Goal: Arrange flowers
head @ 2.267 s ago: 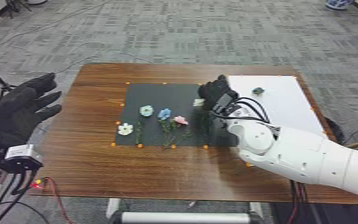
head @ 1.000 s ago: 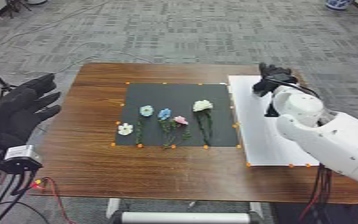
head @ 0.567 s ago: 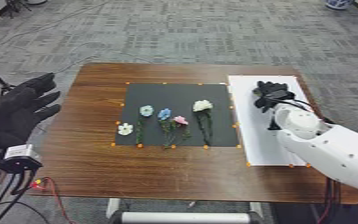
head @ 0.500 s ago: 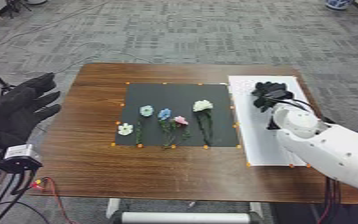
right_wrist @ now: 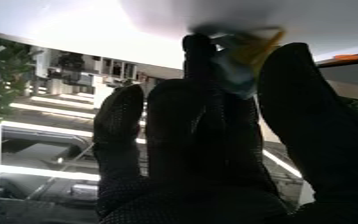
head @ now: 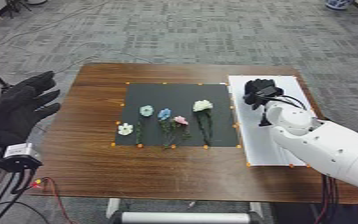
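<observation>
In the head view my right hand (head: 261,89) is low over the white sheet (head: 262,150). The right wrist view shows my right hand (right_wrist: 174,135) open, a small blue-green and yellow piece (right_wrist: 239,62) lying between its thumb and fingers at the sheet. My left hand (head: 17,109) is open beyond the table's left edge. On the dark mat (head: 162,92) lie a small white flower (head: 125,129), a pale blue flower (head: 146,110), a blue flower (head: 165,114), a pink flower (head: 181,120) and a larger white flower (head: 202,105), most with green stems toward the near side.
The brown table (head: 140,175) surrounds the mat and sheet. Orange markers dot their edges. The right forearm (head: 322,145) crosses the sheet's near right part. Cables hang by the table's near right edge, and a red cable (head: 55,187) runs near its left corner.
My right hand went from the mat's right side, beside the larger white flower, to the white sheet, lowered there and lately shifted a little left. The small piece seen earlier on the sheet is now at this hand.
</observation>
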Action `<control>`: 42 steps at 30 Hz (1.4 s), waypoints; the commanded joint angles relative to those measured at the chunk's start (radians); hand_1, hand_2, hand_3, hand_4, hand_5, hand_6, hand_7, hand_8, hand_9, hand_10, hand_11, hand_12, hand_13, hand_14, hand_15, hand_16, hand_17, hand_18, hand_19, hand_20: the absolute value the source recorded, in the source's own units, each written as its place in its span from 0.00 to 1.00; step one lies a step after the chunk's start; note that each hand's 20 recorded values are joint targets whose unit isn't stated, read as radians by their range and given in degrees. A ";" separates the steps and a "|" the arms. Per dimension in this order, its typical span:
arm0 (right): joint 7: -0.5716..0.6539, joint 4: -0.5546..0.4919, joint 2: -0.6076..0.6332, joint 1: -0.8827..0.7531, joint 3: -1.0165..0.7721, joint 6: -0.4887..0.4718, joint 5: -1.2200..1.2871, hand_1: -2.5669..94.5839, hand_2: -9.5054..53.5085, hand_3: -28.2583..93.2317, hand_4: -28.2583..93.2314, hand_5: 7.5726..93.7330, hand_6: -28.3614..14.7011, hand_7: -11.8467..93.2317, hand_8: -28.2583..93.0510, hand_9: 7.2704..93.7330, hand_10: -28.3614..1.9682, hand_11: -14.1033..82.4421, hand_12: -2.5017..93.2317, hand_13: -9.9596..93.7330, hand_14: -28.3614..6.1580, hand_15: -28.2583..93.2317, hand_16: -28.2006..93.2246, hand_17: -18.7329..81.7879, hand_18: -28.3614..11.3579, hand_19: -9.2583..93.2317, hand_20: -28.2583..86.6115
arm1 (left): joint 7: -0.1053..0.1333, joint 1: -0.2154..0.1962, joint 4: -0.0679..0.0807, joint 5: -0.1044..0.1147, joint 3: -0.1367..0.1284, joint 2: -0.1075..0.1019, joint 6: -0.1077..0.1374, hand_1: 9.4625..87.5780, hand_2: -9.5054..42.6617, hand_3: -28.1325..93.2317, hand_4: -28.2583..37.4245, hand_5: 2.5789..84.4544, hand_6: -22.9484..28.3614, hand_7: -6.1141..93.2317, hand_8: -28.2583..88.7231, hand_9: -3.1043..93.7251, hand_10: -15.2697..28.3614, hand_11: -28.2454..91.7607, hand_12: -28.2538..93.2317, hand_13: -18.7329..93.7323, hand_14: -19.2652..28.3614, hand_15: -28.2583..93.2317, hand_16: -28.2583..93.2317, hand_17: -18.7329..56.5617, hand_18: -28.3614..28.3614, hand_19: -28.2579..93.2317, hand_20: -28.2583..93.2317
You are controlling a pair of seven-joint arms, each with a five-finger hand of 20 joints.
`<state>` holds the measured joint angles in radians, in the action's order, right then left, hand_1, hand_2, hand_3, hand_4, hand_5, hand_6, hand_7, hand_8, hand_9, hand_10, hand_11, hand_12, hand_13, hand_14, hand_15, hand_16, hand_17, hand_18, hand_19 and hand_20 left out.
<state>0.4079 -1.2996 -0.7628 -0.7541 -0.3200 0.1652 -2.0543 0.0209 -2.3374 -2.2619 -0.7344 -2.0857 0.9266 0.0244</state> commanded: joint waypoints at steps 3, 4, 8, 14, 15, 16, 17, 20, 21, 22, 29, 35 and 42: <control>-0.028 -0.066 0.032 -0.036 0.013 0.087 0.018 0.45 0.00 0.91 0.00 0.56 0.74 0.63 0.24 0.77 0.83 0.40 0.50 0.74 0.71 0.91 0.46 0.46 0.21 0.87 0.74 | -0.001 -0.009 0.000 0.003 -0.006 0.001 -0.007 0.20 0.13 0.82 0.05 0.27 0.49 0.26 0.17 0.21 0.57 0.36 0.39 0.22 0.68 0.55 0.21 0.07 0.86 0.56 0.31; -0.042 -0.084 0.040 -0.055 -0.003 0.092 0.015 0.47 0.00 0.91 0.00 0.59 0.75 0.64 0.24 0.80 0.84 0.40 0.52 0.75 0.72 0.90 0.46 0.47 0.22 0.88 0.74 | -0.001 -0.009 0.000 0.002 -0.006 0.001 -0.006 0.20 0.13 0.82 0.05 0.27 0.49 0.26 0.17 0.21 0.57 0.36 0.39 0.22 0.68 0.55 0.21 0.07 0.86 0.56 0.31; -0.070 -0.166 0.068 -0.118 -0.039 0.147 -0.002 0.50 0.00 0.95 0.00 0.70 0.76 0.62 0.24 0.89 0.86 0.39 0.54 0.79 0.72 0.90 0.47 0.50 0.22 0.89 0.73 | -0.003 -0.001 0.005 0.003 -0.006 -0.005 -0.011 0.20 0.13 0.82 0.06 0.27 0.49 0.26 0.17 0.21 0.57 0.36 0.39 0.22 0.67 0.55 0.21 0.07 0.86 0.56 0.31; -0.100 -0.257 0.047 -0.185 -0.084 0.167 -0.051 0.49 0.00 0.96 0.00 0.73 0.75 0.61 0.23 0.91 0.85 0.38 0.53 0.80 0.72 0.90 0.47 0.50 0.22 0.90 0.73 | 0.006 -0.008 0.006 0.003 -0.009 0.003 0.000 0.20 0.13 0.82 0.06 0.27 0.49 0.26 0.17 0.21 0.58 0.36 0.39 0.22 0.68 0.55 0.21 0.07 0.86 0.56 0.31; -0.108 -0.266 0.043 -0.196 -0.094 0.155 -0.065 0.49 0.00 0.96 0.00 0.73 0.75 0.61 0.23 0.91 0.85 0.37 0.53 0.80 0.72 0.90 0.47 0.50 0.21 0.90 0.73 | 0.006 -0.002 0.008 0.003 -0.004 0.003 -0.003 0.20 0.13 0.81 0.06 0.27 0.49 0.26 0.17 0.21 0.58 0.36 0.39 0.22 0.68 0.55 0.21 0.07 0.86 0.56 0.31; -0.103 -0.273 0.042 -0.195 -0.085 0.155 -0.080 0.49 0.00 0.96 0.00 0.73 0.75 0.61 0.23 0.91 0.85 0.37 0.53 0.80 0.72 0.90 0.47 0.50 0.22 0.90 0.73 | 0.005 0.003 0.010 0.004 0.002 0.000 -0.007 0.19 0.12 0.82 0.06 0.27 0.49 0.26 0.17 0.21 0.58 0.36 0.39 0.22 0.68 0.55 0.21 0.06 0.86 0.56 0.31; -0.099 -0.273 0.037 -0.197 -0.080 0.154 -0.097 0.49 0.00 0.96 0.00 0.73 0.75 0.61 0.23 0.91 0.85 0.37 0.54 0.80 0.72 0.90 0.47 0.50 0.22 0.90 0.73 | 0.004 0.006 0.011 0.003 0.005 -0.003 -0.010 0.19 0.12 0.82 0.06 0.27 0.49 0.26 0.17 0.21 0.58 0.36 0.39 0.22 0.68 0.55 0.21 0.06 0.86 0.56 0.31; -0.093 -0.259 0.024 -0.190 -0.059 0.144 -0.126 0.50 0.00 0.96 0.00 0.73 0.74 0.61 0.23 0.91 0.85 0.37 0.54 0.80 0.72 0.90 0.47 0.50 0.22 0.90 0.73 | 0.004 0.011 0.014 0.005 0.011 -0.006 -0.007 0.19 0.12 0.82 0.06 0.27 0.49 0.26 0.17 0.21 0.58 0.36 0.39 0.22 0.68 0.55 0.21 0.06 0.86 0.56 0.31; -0.095 -0.256 0.022 -0.198 -0.068 0.129 -0.132 0.50 0.00 0.96 0.00 0.73 0.74 0.61 0.22 0.91 0.85 0.37 0.54 0.80 0.72 0.90 0.47 0.50 0.22 0.90 0.73 | 0.004 0.014 0.015 0.003 0.013 -0.008 -0.009 0.19 0.12 0.82 0.06 0.27 0.49 0.26 0.17 0.21 0.58 0.36 0.39 0.22 0.68 0.55 0.21 0.06 0.86 0.56 0.31; -0.089 -0.252 0.022 -0.200 -0.064 0.129 -0.141 0.50 0.00 0.96 0.00 0.73 0.74 0.61 0.22 0.91 0.85 0.37 0.54 0.80 0.72 0.90 0.47 0.50 0.22 0.90 0.73 | 0.002 0.016 0.015 0.003 0.014 -0.009 -0.011 0.19 0.12 0.82 0.06 0.27 0.49 0.26 0.17 0.21 0.58 0.36 0.39 0.22 0.68 0.55 0.21 0.06 0.86 0.56 0.31; -0.070 -0.274 0.047 -0.234 -0.096 0.112 -0.148 0.46 0.00 0.94 0.00 0.68 0.75 0.61 0.23 0.88 0.86 0.35 0.53 0.79 0.72 0.90 0.48 0.50 0.22 0.90 0.74 | -0.003 0.010 0.013 0.003 0.009 -0.008 -0.007 0.20 0.12 0.82 0.06 0.27 0.49 0.26 0.17 0.21 0.58 0.36 0.39 0.22 0.68 0.55 0.21 0.06 0.86 0.56 0.31; -0.088 -0.334 0.081 -0.288 -0.170 0.113 -0.127 0.39 0.00 0.94 0.00 0.60 0.71 0.56 0.23 0.75 0.79 0.43 0.45 0.76 0.69 0.90 0.48 0.47 0.20 0.89 0.75 | -0.003 0.001 0.008 0.004 -0.005 -0.008 -0.007 0.19 0.12 0.82 0.06 0.27 0.49 0.26 0.17 0.21 0.57 0.36 0.39 0.22 0.68 0.55 0.21 0.06 0.86 0.56 0.31; -0.080 -0.463 0.119 -0.399 -0.330 0.130 -0.079 0.31 0.00 0.99 0.00 0.47 0.64 0.54 0.08 0.57 0.61 0.59 0.32 0.73 0.65 0.91 0.48 0.46 0.17 0.88 0.75 | -0.007 -0.009 0.005 0.004 -0.018 0.000 -0.003 0.19 0.13 0.82 0.06 0.27 0.49 0.26 0.17 0.21 0.58 0.36 0.39 0.22 0.68 0.55 0.21 0.06 0.86 0.56 0.31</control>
<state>0.3305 -1.6523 -0.6854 -1.0648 -0.5205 0.2548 -2.1795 0.0214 -2.3302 -2.2498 -0.7339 -2.0895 0.9159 0.0214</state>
